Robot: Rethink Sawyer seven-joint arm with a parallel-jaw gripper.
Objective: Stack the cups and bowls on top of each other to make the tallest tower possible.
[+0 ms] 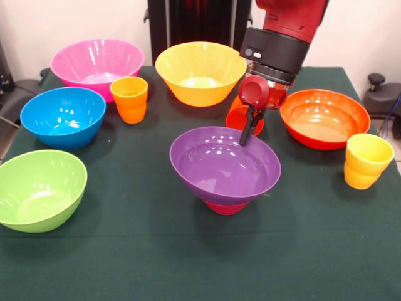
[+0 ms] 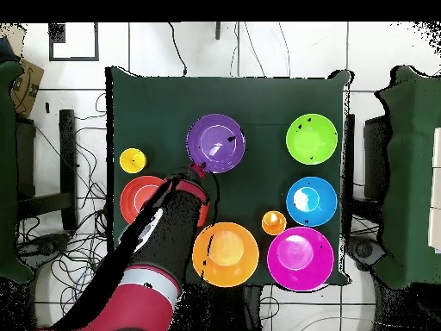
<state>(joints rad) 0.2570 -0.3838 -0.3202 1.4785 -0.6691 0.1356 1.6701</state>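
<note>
The wide purple bowl (image 1: 225, 164) (image 2: 215, 142) sits mid-table on a small magenta-red bowl (image 1: 225, 207), making a low tower. My gripper (image 1: 247, 135) (image 2: 196, 170) hangs at the purple bowl's far rim, its tip just over the edge. It is shut. Right behind it, partly hidden, is the red-orange cup (image 1: 237, 116). An orange cup (image 1: 130, 98) (image 2: 274, 222) and a yellow cup (image 1: 366, 160) (image 2: 133, 159) stand upright on their own.
Single bowls ring the table: pink (image 1: 97, 63) (image 2: 300, 257), yellow (image 1: 200, 72) (image 2: 226, 253), blue (image 1: 62, 117) (image 2: 311, 201), green (image 1: 37, 188) (image 2: 312, 138) and the shallow orange-red one (image 1: 324, 117) (image 2: 136, 196) beside my arm.
</note>
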